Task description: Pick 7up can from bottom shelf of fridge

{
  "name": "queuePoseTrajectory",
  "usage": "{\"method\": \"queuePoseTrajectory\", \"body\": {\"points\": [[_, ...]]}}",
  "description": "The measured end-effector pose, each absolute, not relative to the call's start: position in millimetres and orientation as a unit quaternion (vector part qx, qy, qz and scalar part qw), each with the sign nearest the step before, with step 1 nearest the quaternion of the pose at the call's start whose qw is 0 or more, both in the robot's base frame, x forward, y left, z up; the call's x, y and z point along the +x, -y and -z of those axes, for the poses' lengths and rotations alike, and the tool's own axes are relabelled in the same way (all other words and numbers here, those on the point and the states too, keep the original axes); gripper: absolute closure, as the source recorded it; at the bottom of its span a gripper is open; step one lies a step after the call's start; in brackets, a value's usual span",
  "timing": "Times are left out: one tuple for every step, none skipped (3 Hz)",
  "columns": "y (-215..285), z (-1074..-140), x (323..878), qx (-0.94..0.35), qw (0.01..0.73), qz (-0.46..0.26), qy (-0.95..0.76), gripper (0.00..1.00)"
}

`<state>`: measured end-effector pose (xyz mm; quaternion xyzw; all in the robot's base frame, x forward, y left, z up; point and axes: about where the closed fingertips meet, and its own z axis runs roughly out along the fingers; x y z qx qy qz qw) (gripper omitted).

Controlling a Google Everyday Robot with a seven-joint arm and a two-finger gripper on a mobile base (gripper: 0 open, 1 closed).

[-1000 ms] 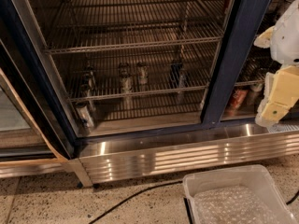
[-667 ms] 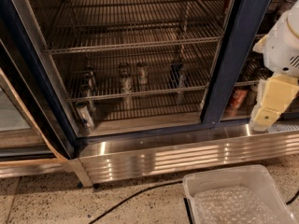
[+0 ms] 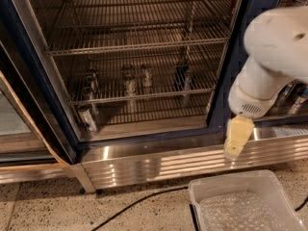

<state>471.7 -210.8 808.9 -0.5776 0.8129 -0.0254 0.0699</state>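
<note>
My tool (image 3: 238, 139) hangs at lower right, outside the fridge (image 3: 159, 160); open or closed, I cannot tell. Approach step: next, I'd reach left to the can (image 3: 130, 84) on the shelf (image 3: 161, 95).

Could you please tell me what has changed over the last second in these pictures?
The gripper has swung left and down from the right edge and now hangs in front of the fridge base panel. Nothing was taken hold of. The cans on the bottom shelf and the plastic bin stayed put.
</note>
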Motion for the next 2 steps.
{"method": "queuePoseTrajectory", "body": {"points": [[209,-748,476,-0.589,0.047,0.014,-0.807,0.0],[206,-693,476,-0.598,0.024,-0.003,-0.801,0.0]]}}
